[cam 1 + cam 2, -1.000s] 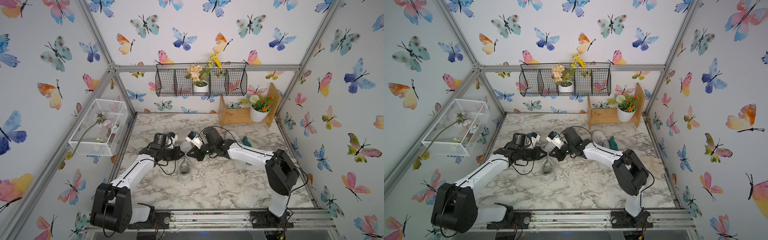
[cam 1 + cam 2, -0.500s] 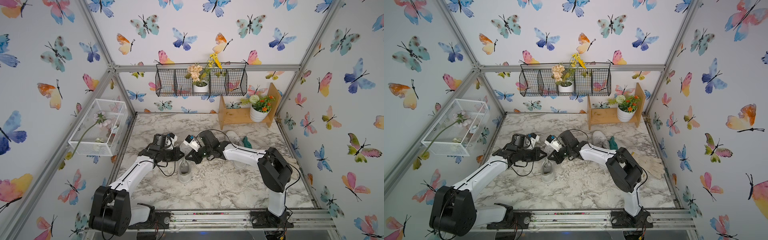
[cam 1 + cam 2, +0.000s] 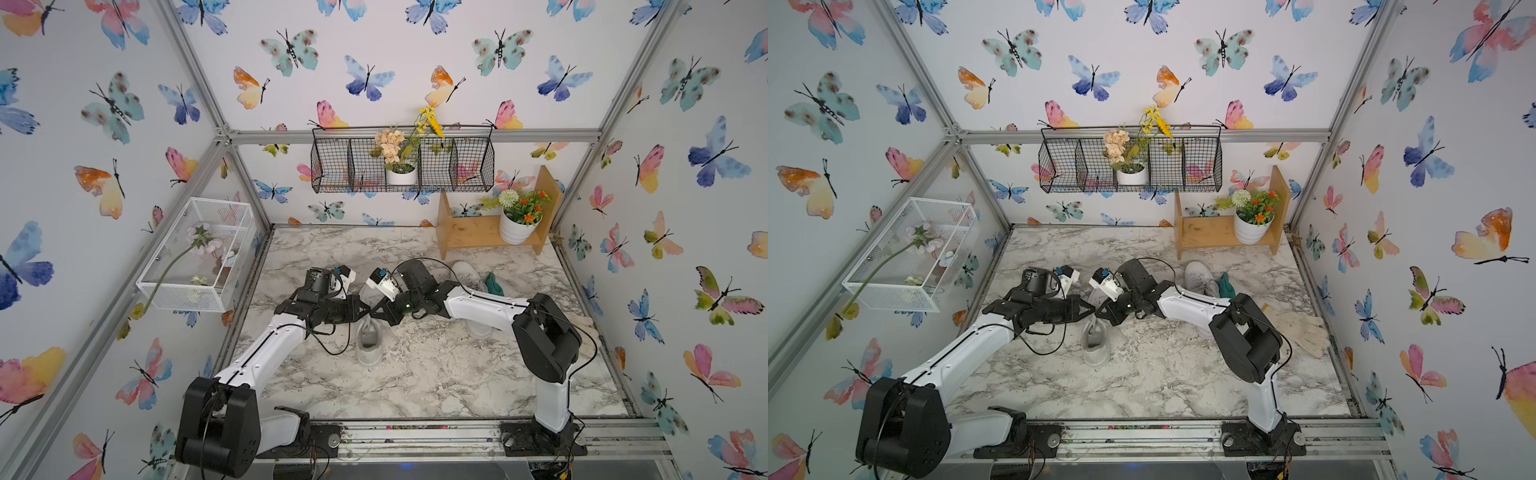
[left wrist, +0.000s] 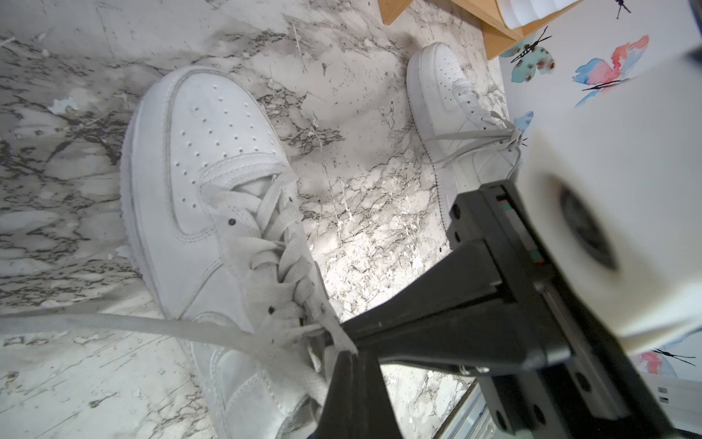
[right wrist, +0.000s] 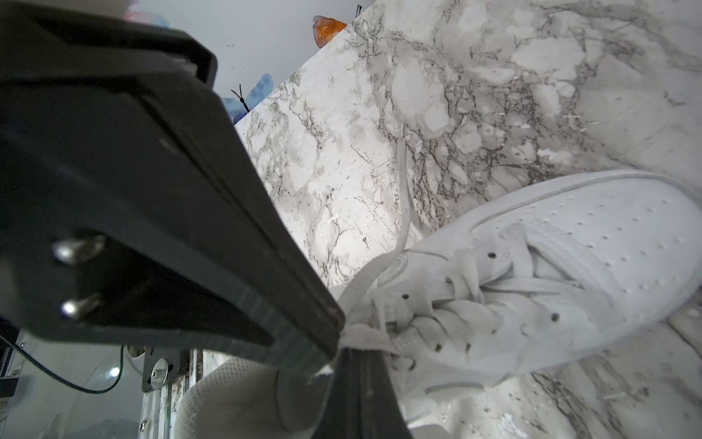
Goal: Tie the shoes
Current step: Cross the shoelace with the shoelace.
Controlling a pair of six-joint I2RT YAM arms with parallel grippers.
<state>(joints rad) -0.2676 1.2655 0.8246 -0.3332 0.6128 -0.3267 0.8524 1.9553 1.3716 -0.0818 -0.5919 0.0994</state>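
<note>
One of the shoes [image 3: 368, 343] [image 3: 1096, 343], a white low-top sneaker, lies mid-table with its toe toward the back wall. Both gripper tips meet over the top of its lacing. My left gripper [image 3: 365, 309] [image 4: 347, 351] is shut on a white lace [image 4: 338, 336]; a flat strand [image 4: 114, 323] runs out sideways from there. My right gripper [image 3: 376, 312] [image 5: 349, 351] is shut on the lace [image 5: 366, 338] at the same spot, and a thin strand [image 5: 402, 190] trails over the marble. The other shoe [image 3: 465, 272] [image 4: 448, 99] lies at the back right, with a knot showing in its laces.
A teal-green glove [image 3: 1227, 284] lies beside the far shoe, and pale work gloves [image 3: 1304, 328] lie by the right wall. A wooden shelf [image 3: 469, 237] with a flower pot [image 3: 515, 228] stands at the back right. A white wire basket [image 3: 199, 253] hangs on the left wall.
The right arm swung its elbow and wrist a little to the left, then held. The left arm's elbow shifted a little toward the front-left, its gripper and the shoe stayed put, and both grippers stayed shut.
</note>
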